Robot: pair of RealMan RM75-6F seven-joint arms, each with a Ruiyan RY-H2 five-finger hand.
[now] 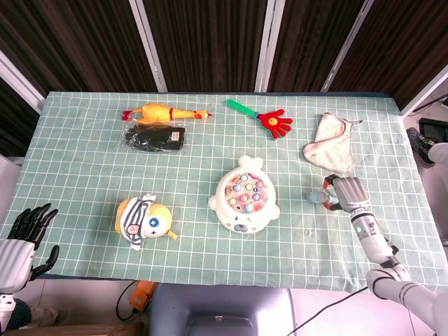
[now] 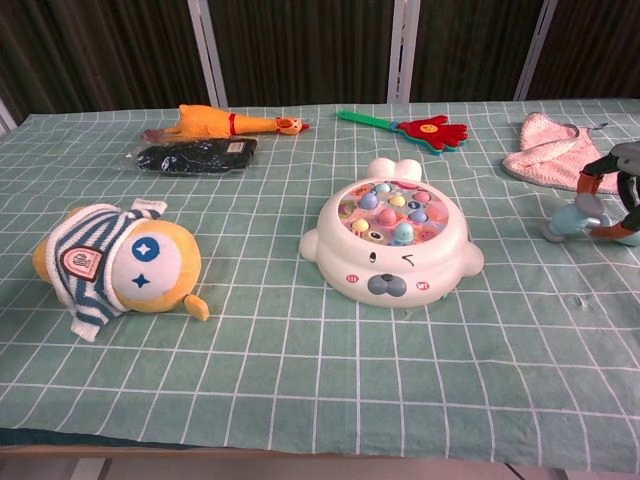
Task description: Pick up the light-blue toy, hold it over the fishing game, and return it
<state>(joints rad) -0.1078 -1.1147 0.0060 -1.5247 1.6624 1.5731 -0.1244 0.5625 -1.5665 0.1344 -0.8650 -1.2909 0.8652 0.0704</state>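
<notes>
Where curled, right robot hand (image 1: 348, 194) around light-blue toy (image 1: 317, 199).

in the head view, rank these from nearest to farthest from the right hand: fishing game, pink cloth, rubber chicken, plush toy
1. pink cloth, just behind the right hand, at the table's right
2. fishing game, mid-table, to its left
3. plush toy, front left
4. rubber chicken, back left

Green white-grid tablecloth (image 1: 84, 168); yellow rubber chicken (image 1: 164, 113); pink cloth (image 1: 330, 143).
</notes>
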